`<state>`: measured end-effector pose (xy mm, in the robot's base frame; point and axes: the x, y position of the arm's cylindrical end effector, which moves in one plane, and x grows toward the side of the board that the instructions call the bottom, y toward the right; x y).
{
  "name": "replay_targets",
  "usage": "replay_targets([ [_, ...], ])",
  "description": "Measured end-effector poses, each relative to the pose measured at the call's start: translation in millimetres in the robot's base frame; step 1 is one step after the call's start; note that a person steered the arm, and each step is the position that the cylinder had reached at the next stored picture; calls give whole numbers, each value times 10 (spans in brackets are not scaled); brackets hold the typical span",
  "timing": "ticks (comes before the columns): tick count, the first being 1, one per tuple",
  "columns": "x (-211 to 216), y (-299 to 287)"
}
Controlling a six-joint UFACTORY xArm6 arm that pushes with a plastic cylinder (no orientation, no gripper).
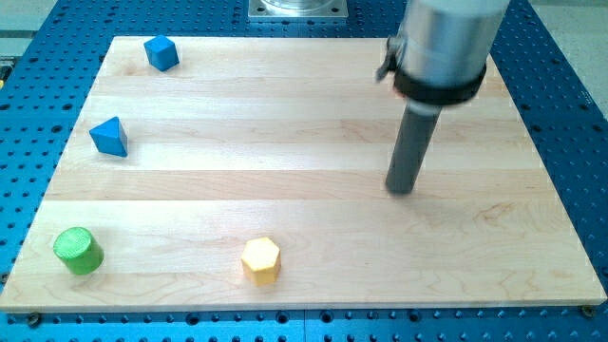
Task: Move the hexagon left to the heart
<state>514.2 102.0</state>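
There are no jaws; my tip stands well right of and above the yellow hexagon. Approach step: next, get behind the hexagon's right side.

Pale smooth wooden board on perforated blue metal table.

Arm (upper part) cut off
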Motion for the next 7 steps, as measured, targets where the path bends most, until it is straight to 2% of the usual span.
replay_targets([
  [2, 1047, -995],
  [3, 1025, -1225],
  [4, 460, -1745],
  [5, 279, -1841],
  [6, 659, -1950],
  [7, 298, -2275],
])
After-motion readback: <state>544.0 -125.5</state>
